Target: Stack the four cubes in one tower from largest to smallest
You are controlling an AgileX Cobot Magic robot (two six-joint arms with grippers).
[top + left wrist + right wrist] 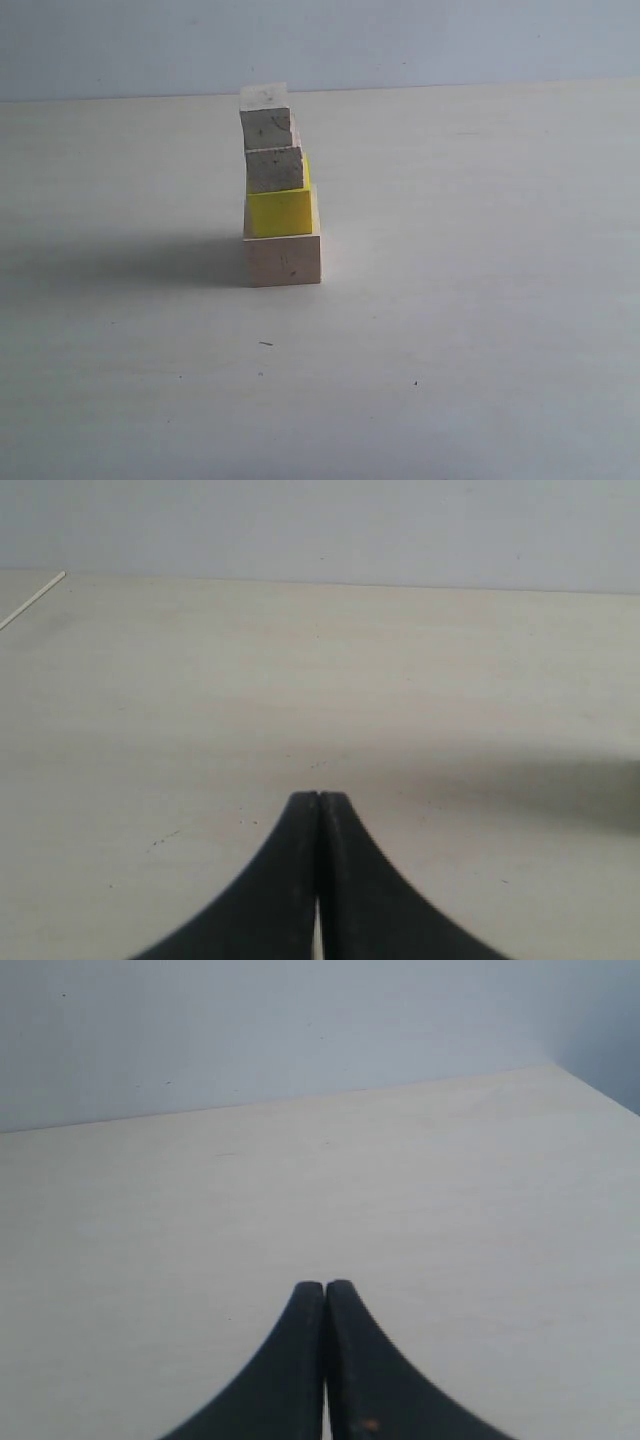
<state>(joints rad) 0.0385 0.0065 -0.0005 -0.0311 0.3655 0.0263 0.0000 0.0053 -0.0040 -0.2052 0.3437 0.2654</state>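
Observation:
In the exterior view the tower [279,190] stands on the pale table, left of centre. Its base is the largest pale wood cube [284,260]. On that sits the bright yellow cube [281,211], then a smaller wood cube [275,169], and the smallest wood cube [267,120] tops the column. The upper cubes sit shifted slightly to the left. Neither arm shows in the exterior view. My left gripper [318,798] is shut with nothing between its black fingers, above bare table. My right gripper [325,1287] is likewise shut and empty. No cube appears in the right wrist view, and only a dark sliver of the tower at the right edge of the left one.
The tower casts a soft shadow [130,260] to its left on the table. A pale wall [450,40] rises behind the table's far edge. In the right wrist view a table edge [600,1090] runs along one side.

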